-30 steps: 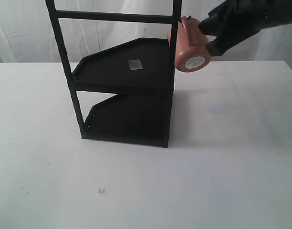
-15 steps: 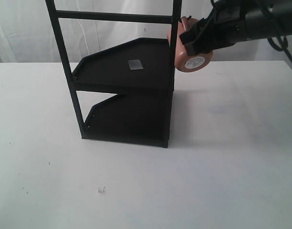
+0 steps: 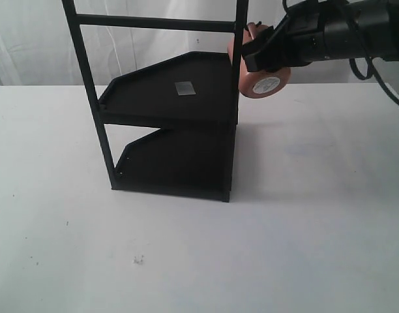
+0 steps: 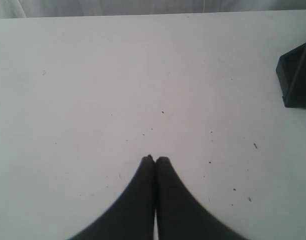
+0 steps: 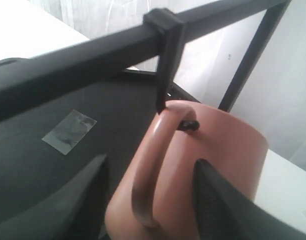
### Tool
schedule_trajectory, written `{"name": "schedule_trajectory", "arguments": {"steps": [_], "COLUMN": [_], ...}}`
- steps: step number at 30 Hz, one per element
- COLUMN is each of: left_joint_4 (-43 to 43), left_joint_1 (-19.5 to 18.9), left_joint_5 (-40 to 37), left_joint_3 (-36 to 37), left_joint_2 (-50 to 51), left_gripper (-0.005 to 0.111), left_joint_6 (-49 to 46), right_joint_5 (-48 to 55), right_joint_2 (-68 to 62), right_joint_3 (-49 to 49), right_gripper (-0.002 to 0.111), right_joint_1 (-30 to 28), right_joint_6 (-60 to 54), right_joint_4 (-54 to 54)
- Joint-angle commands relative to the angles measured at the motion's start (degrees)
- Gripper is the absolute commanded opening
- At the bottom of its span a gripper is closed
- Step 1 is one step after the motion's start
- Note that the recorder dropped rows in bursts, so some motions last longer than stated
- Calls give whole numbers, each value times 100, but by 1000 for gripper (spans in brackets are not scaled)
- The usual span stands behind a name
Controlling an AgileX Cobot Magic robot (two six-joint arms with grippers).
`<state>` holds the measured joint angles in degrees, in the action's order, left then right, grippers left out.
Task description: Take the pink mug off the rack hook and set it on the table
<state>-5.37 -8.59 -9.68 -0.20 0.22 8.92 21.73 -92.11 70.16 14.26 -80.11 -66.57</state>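
Note:
The pink mug (image 3: 265,85) hangs by its handle (image 5: 145,170) on the rack hook (image 5: 189,125), at the upright post (image 3: 237,59) of the black rack, with its white base sticker facing the exterior camera. My right gripper (image 3: 257,55) reaches in from the right. In the right wrist view this gripper (image 5: 150,162) is open, one finger on each side of the handle and close against the mug body. My left gripper (image 4: 155,159) is shut and empty, well above the white table (image 4: 118,75); it does not show in the exterior view.
The black two-shelf rack (image 3: 180,98) stands at the middle back of the table (image 3: 304,215), and its top crossbar (image 5: 93,55) runs just above the mug. A corner of the rack's base (image 4: 295,80) shows in the left wrist view. A small speck (image 3: 138,259) lies near the front.
The right arm has moved left and closer to the rack, so its gripper now straddles the mug's handle. The mug still hangs on the hook, nudged slightly.

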Motion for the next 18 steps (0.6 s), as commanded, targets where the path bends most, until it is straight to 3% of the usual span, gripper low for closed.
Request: {"name": "schedule_trajectory", "arguments": {"steps": [1, 11, 18], "left_joint_4": [15, 15, 15], "left_joint_1": [23, 23, 23], "left_joint_5": [21, 21, 21], "left_joint_3": [20, 20, 20], "left_joint_2": [-22, -22, -22], "left_gripper": [0, 0, 0], "left_joint_6": [4, 4, 4], "right_joint_5": [-152, 146, 171], "right_joint_2": [-8, -8, -8], "right_joint_3": [57, 57, 57], "right_gripper": [41, 1, 0], "right_joint_1": [0, 0, 0], "right_joint_6": [-66, -66, -66], "right_joint_4": [-86, -86, -75]}}
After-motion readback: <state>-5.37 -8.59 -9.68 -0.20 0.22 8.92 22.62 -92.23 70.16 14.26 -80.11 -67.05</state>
